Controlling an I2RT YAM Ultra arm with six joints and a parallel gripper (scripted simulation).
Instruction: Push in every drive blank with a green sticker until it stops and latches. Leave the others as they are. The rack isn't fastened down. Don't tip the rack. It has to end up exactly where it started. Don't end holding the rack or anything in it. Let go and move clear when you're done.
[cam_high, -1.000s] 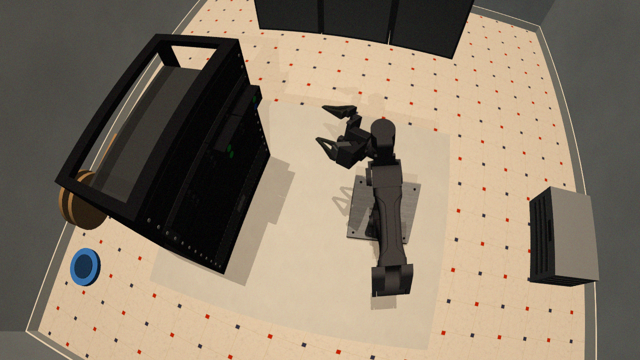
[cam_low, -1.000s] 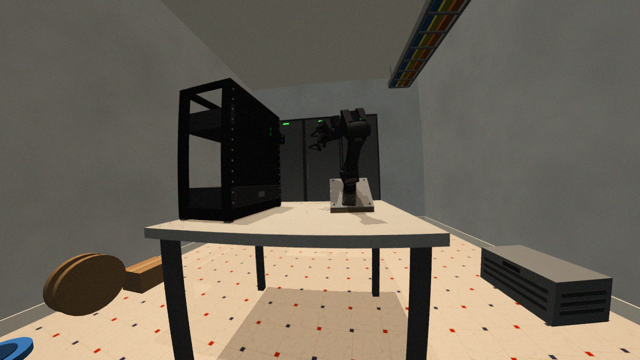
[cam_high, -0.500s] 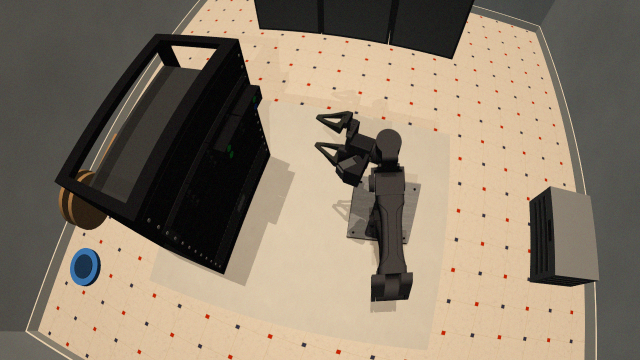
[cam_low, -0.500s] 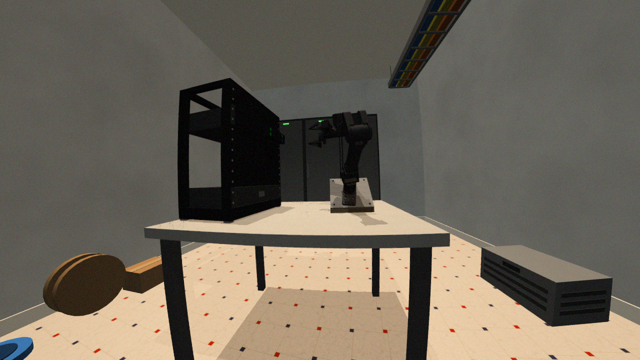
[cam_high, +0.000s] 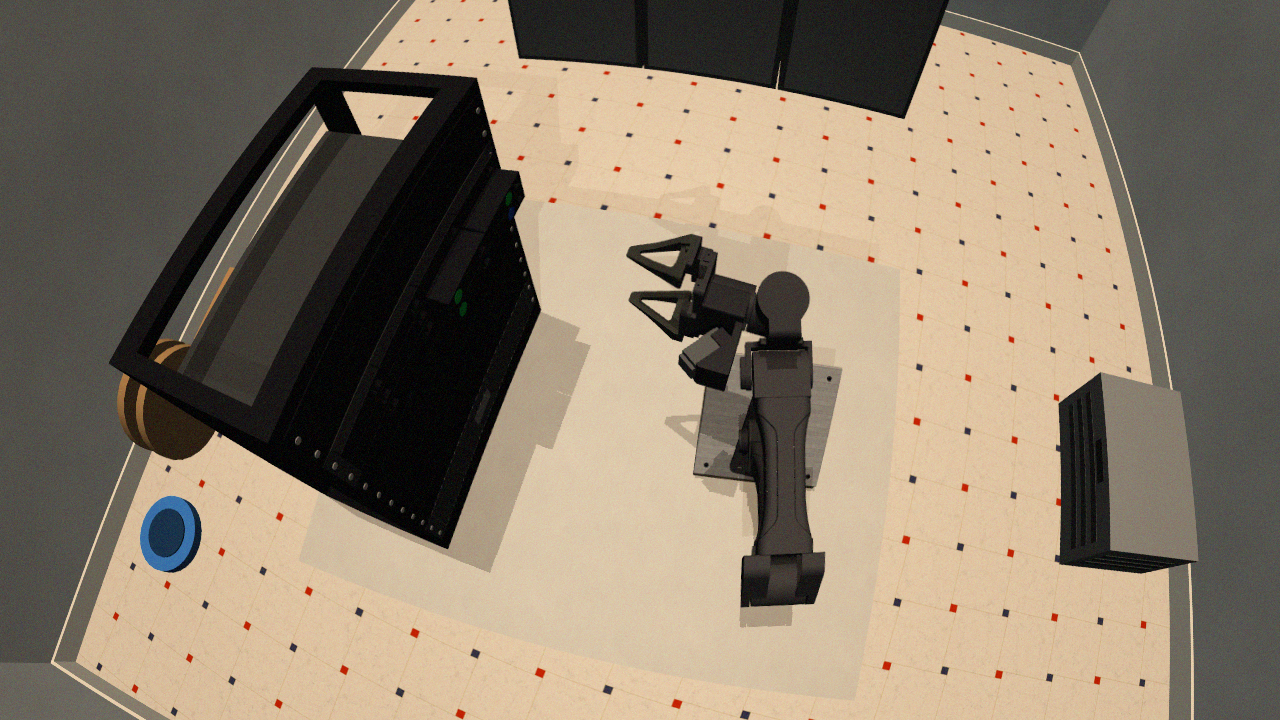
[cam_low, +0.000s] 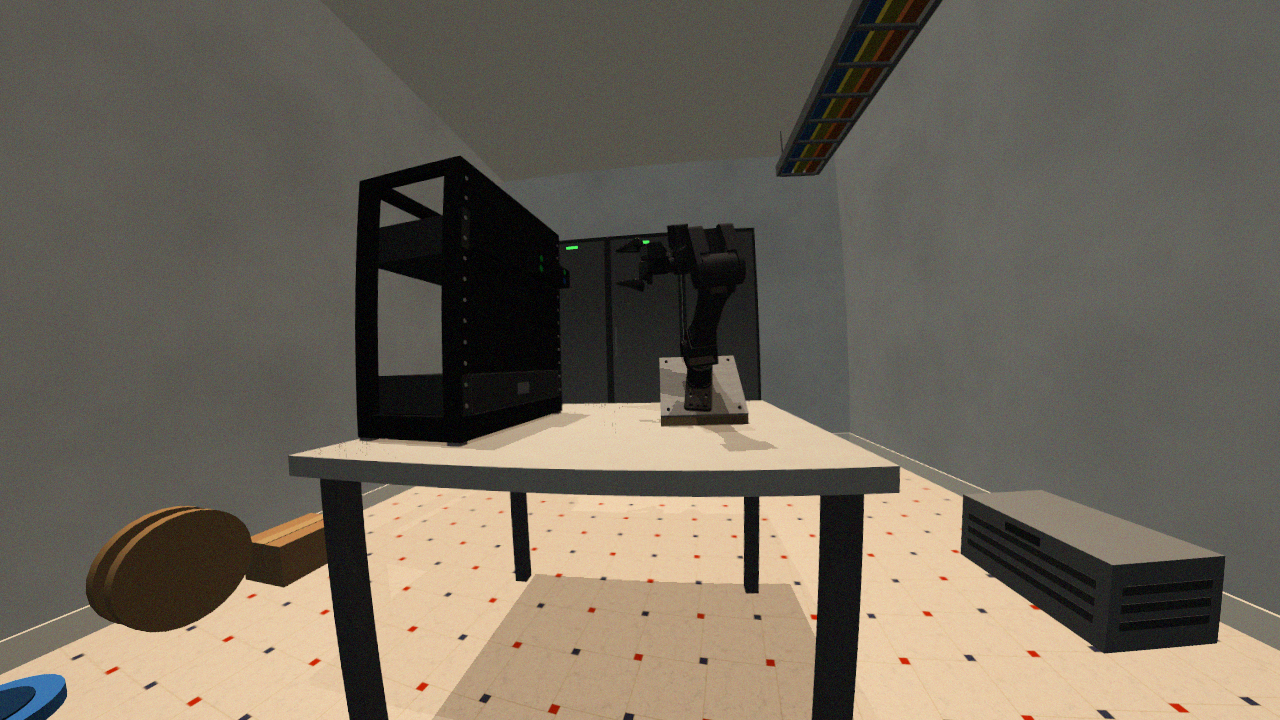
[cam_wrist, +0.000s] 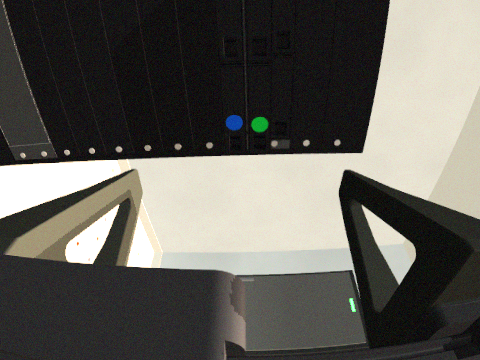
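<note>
The drive blanks with green stickers sit in the front of the rack (cam_high: 425, 138) (cam_low: 455, 295) (cam_wrist: 162, 152). One green sticker (cam_high: 508, 198) (cam_wrist: 259, 124) is at the rack's far end in the top view, beside a blue sticker (cam_high: 511, 214) (cam_wrist: 234, 122); a green pair (cam_high: 460, 301) (cam_low: 540, 263) is nearer to the middle of the rack's front. The far blanks seem to stand out from the rack, probably because they are not latched; how deep each one sits, I cannot tell.

The end effector (cam_high: 631, 274) (cam_low: 623, 265) (cam_wrist: 240, 180) is released, its fingers wide apart with nothing between, before the rack and apart from it. It faces the front, I think to prepare a straight push; closed tips would suit this better, and could spare the blue neighbour.

The rack contains also a low grey unit (cam_low: 501, 386). It stands upright, loose on the bench (cam_low: 595, 479), so pushing should be gentle and level.

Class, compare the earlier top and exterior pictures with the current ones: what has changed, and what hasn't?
The claw has turned about its own axis: its two fingers now lie more level with each other in the exterior view's depth. Nothing was grasped or released. The rack stayed put.
</note>
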